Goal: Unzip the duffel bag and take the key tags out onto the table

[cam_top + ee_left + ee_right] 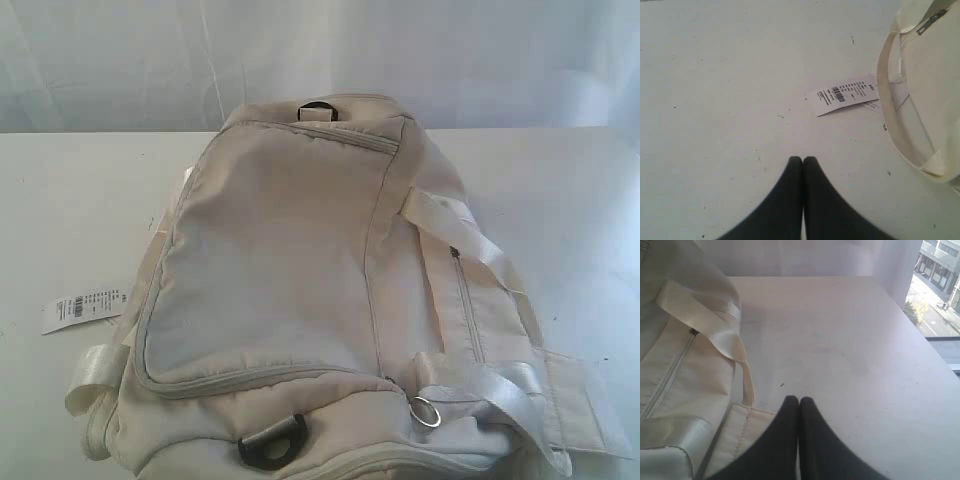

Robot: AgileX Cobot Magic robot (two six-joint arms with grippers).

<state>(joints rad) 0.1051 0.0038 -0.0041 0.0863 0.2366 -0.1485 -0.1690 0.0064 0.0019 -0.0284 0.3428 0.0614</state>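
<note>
**Colleague:** What do your screens show of the bag?

**Operator:** In the exterior view the duffel bag [290, 290] fills the middle and lower right of the frame, lying on the white counter [60, 200]. I see the grey zip [250, 378] round its big top panel run closed. The short side-pocket zip [466, 305] at the right is closed too.

**Colleague:** So what's inside it?

**Operator:** I can't tell. The fabric hides everything, so the key tags are out of sight in all my views. On the outside I see a black D-ring [272, 443] at the bottom edge and a metal ring [427, 412] to its right. White webbing handles [440, 210] drape off both sides.

**Colleague:** Anything loose on the counter?

**Operator:** A white paper label [85, 308] with a barcode, at the left of the exterior view, just beside the bag.

**Colleague:** And your hands?

**Operator:** My left hand [802, 161] has its fingers pressed together on nothing, above bare counter near that label. My right hand [798, 400] is pinched together the same way, empty, over the counter just beside the bag's flap [740, 430].
</note>
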